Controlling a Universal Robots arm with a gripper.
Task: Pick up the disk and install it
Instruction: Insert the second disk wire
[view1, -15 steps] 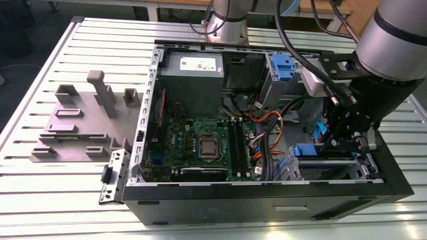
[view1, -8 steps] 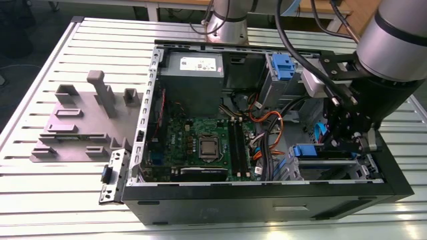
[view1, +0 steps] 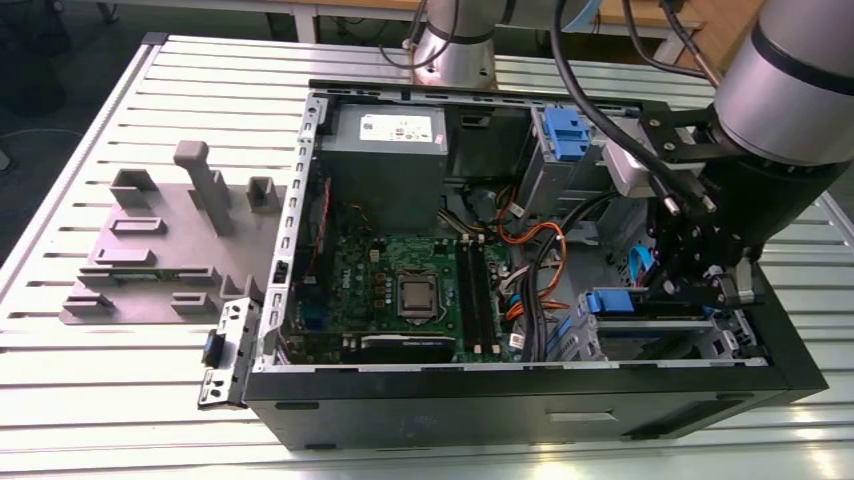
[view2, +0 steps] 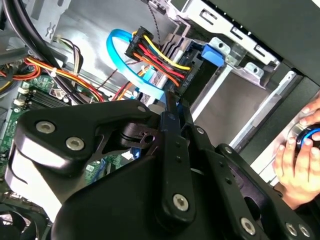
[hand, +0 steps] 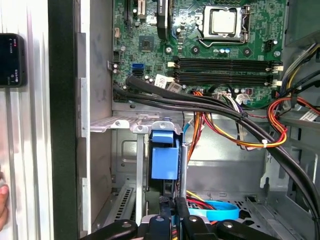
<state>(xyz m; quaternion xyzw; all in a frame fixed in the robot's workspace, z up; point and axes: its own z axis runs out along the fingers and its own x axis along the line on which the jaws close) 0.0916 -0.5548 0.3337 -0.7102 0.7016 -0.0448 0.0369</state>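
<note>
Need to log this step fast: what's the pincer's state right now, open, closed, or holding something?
Pincer: holding something, fingers nearly closed, a thin thing between them, at the blue carrier of the disk sitting in the drive bay.

The black gripper (view2: 172, 107) hangs beside a cable bundle (view2: 157, 57), a hand (view2: 300, 160) nearby

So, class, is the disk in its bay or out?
In: the disk stands inside the metal bay; fully seated, cannot tell.
</note>
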